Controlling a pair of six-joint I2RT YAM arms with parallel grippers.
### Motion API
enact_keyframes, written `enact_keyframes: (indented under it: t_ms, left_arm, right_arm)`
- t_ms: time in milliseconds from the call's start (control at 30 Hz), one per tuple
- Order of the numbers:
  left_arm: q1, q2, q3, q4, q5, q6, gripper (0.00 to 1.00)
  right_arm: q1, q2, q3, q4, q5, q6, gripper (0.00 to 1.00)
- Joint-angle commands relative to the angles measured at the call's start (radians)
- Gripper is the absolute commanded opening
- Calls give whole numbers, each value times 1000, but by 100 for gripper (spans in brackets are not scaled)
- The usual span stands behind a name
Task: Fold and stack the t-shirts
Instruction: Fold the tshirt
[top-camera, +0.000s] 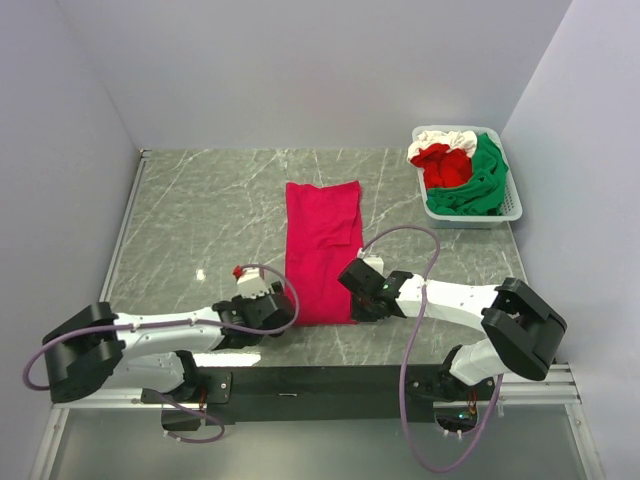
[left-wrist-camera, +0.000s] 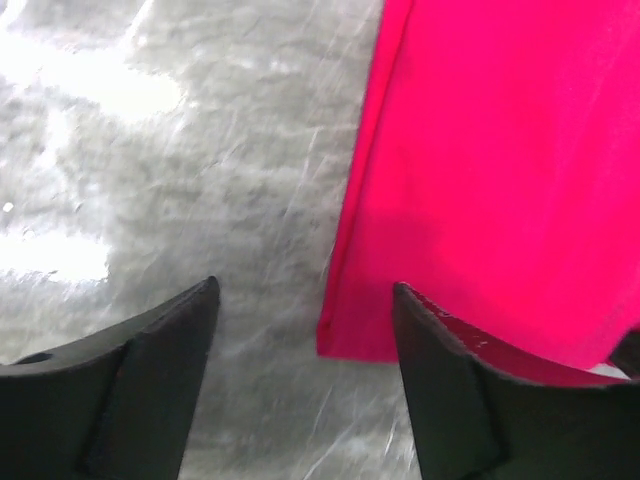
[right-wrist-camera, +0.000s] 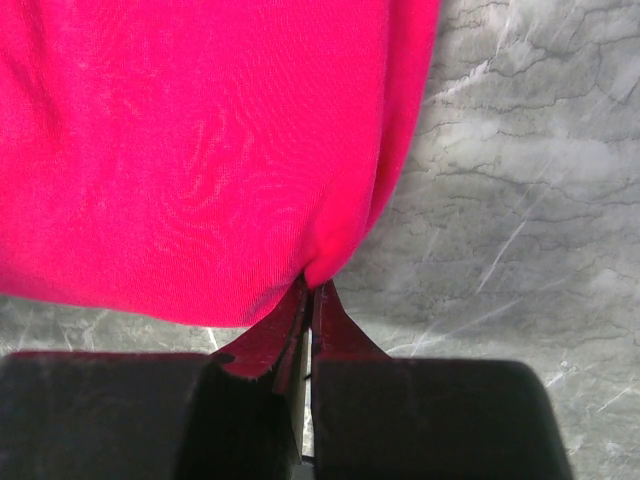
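Observation:
A crimson-red t-shirt (top-camera: 320, 245) lies folded into a long narrow strip on the marble table, running away from the arms. My left gripper (top-camera: 268, 297) is open at the strip's near left corner; in the left wrist view the corner (left-wrist-camera: 355, 340) lies between the fingers (left-wrist-camera: 305, 300), nearer the right one. My right gripper (top-camera: 352, 283) is shut on the strip's near right edge; in the right wrist view the red cloth (right-wrist-camera: 200, 150) bunches at the closed fingertips (right-wrist-camera: 310, 285). More shirts, white (top-camera: 445, 138), red (top-camera: 443, 166) and green (top-camera: 480, 185), lie in the basket.
A white slotted plastic basket (top-camera: 513, 205) stands at the far right of the table, against the right wall. Grey walls close in the table on the left, back and right. A black rail (top-camera: 330, 380) runs along the near edge.

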Motion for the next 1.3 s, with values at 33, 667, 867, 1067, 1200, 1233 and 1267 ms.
enact_keyframes:
  t_ms: [33,667,867,1067,1200,1233,1267]
  left_arm:
    - [4,96,51,-17,22,45,70]
    - [3,149,60,-54,131,96,47]
    - [-5,178,103,-120,114,96,45]
    - [-25,236,137,-161,109,99,41]
    - [-40,279,166,-158,126,116,41]
    - [-49,285,172,-163,127,117,40]
    - [-54,294,177,-166,129,114,40]
  right_arm:
    - [15,14,-51,-38,13,14,0]
    - [16,-9,-62,-38,20,14,0]
    - [16,-9,-62,-35,19,9,0]
    - [15,-18,-66,-32,19,9,0]
    - [16,-18,-66,-30,19,9,0]
    - [16,-20,-68,-32,19,9,0]
    - [16,-21,-68,-32,19,9,0]
